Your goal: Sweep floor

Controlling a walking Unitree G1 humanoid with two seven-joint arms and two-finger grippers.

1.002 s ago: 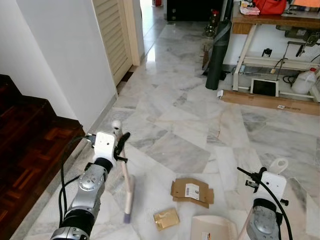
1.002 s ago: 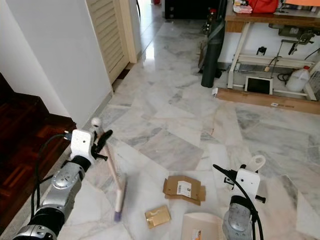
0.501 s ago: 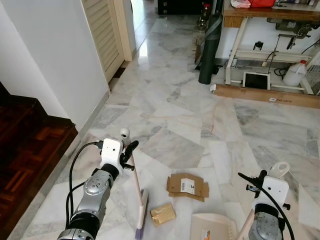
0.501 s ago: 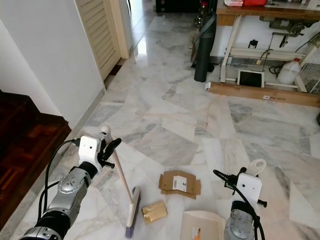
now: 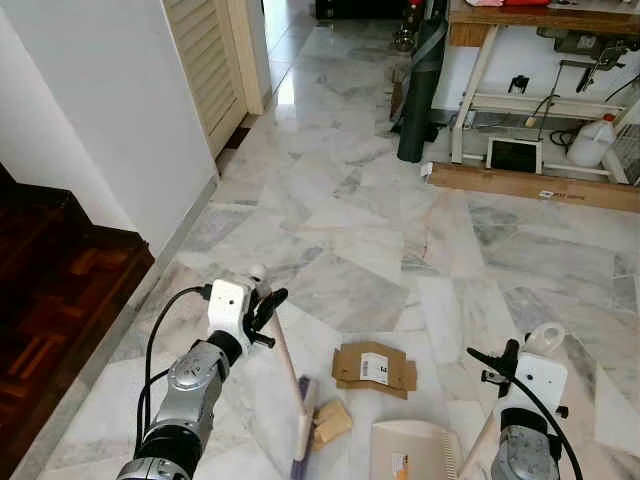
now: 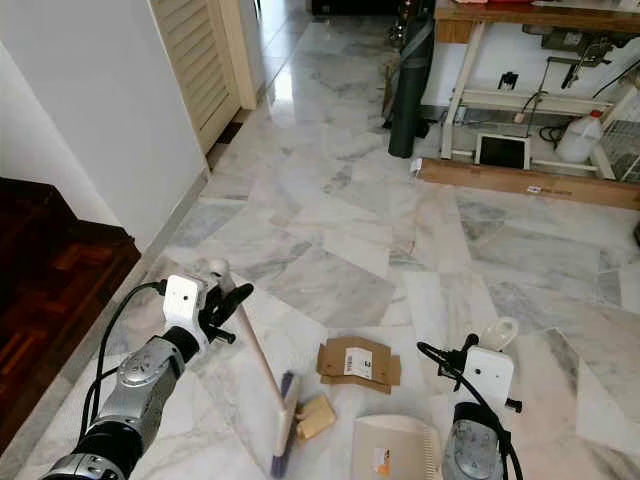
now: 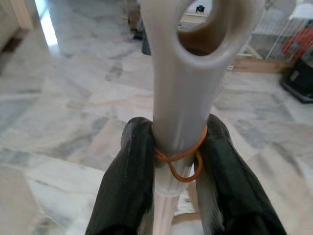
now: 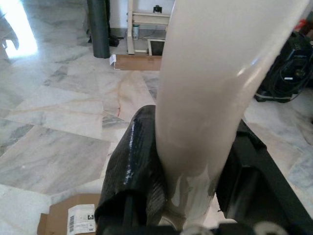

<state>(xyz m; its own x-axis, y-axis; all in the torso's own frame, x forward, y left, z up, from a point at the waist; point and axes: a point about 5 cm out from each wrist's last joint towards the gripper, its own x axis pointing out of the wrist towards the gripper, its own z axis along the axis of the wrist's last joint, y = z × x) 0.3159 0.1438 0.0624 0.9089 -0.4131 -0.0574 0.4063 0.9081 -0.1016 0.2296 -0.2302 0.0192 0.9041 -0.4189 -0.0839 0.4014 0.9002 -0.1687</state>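
The left hand (image 7: 171, 161) is clamped tight around the top of the broom (image 5: 290, 375), its two fingers (image 7: 128, 181) pressing the pale handle from either side just below the hanging hole, where an orange rubber band (image 7: 180, 159) wraps the shaft. Gripping that high gives it a long lever, so the handle slants down and away from the hand to the purple bristles on the floor, which sit against a small tan box (image 5: 331, 422). The right hand (image 8: 188, 161) is closed on the cream handle of the dustpan (image 5: 415, 452), holding the pan flat on the floor below and inward of itself, its mouth facing the broom, so debris pushed across should land in it. A flattened cardboard piece (image 5: 374, 369) with a white label lies between the two hands, just beyond the pan. The marble floor (image 5: 350, 230) is glossy grey-white and looks slick, so light litter should slide easily. Beside the left hand runs a white wall (image 5: 110, 120) with a dark wooden step (image 5: 50, 300); far ahead stand a louvred door (image 5: 205, 60), a bench (image 5: 540, 20) and a white jug (image 5: 587, 142).
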